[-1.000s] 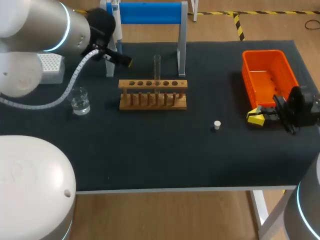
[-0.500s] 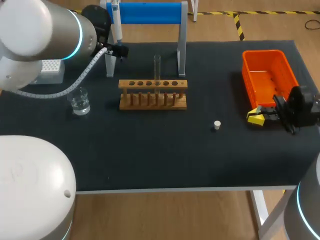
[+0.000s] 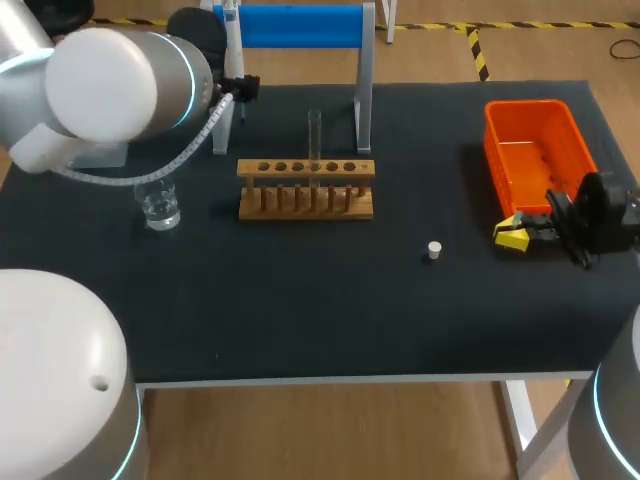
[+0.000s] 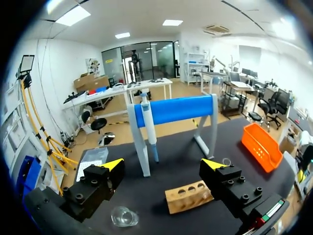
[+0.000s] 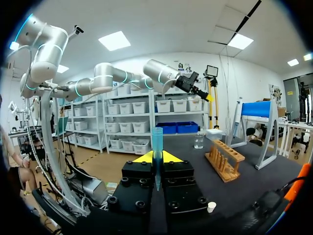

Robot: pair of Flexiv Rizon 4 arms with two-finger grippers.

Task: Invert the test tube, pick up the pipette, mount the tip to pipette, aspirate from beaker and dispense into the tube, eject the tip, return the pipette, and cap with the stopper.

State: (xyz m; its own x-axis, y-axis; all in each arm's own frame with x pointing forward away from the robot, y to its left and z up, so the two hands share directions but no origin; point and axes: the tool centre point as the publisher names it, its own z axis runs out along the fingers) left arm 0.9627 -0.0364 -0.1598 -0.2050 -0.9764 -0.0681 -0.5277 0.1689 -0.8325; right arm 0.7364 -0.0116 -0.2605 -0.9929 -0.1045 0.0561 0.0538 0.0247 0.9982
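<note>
- Yellow tips of my L gripper (image 4: 164, 166) stand wide apart; pipette (image 4: 148, 125) hangs on blue stand (image 4: 173, 108) just ahead of them.
- R gripper (image 5: 156, 157) is pinched narrow on a blue pipette tip (image 5: 156, 139), just beside orange bin (image 3: 535, 115).
- Test tube (image 3: 314, 135) upright in wooden rack (image 3: 306, 188); beaker (image 3: 159, 205) near rack on my L side.
- Stopper (image 3: 433, 250) lies loose on table (image 3: 300, 300), btwn rack and R gripper.

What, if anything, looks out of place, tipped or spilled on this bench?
Only the small white stopper: it lies loose on the dark table, apart from the wooden rack and the orange bin. The test tube stands upright in the rack, the beaker is upright, and nothing looks spilled.
</note>
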